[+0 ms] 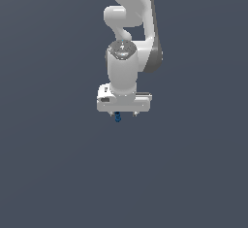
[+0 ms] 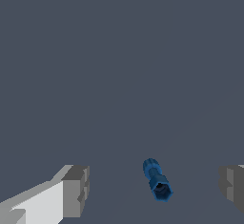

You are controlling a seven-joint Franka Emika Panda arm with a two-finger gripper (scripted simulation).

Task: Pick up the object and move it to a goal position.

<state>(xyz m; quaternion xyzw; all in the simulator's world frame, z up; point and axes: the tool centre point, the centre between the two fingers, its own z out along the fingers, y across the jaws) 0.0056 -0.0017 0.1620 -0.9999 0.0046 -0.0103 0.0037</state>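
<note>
The object (image 2: pixel 157 180) is a tiny bright-blue knobbly piece, slightly elongated, lying between my two grey fingertips in the wrist view. Neither fingertip touches it; one pad (image 2: pixel 76 191) stands well to one side and the other pad (image 2: pixel 232 185) to the opposite side. My gripper (image 2: pixel 154 188) is open around it. In the exterior view the white arm hangs straight down, and the object (image 1: pixel 117 117) peeks out just under the gripper (image 1: pixel 123 114) at the hand's lower edge.
A plain dark grey surface (image 1: pixel 58 173) fills both views. No other object, container or goal marker shows.
</note>
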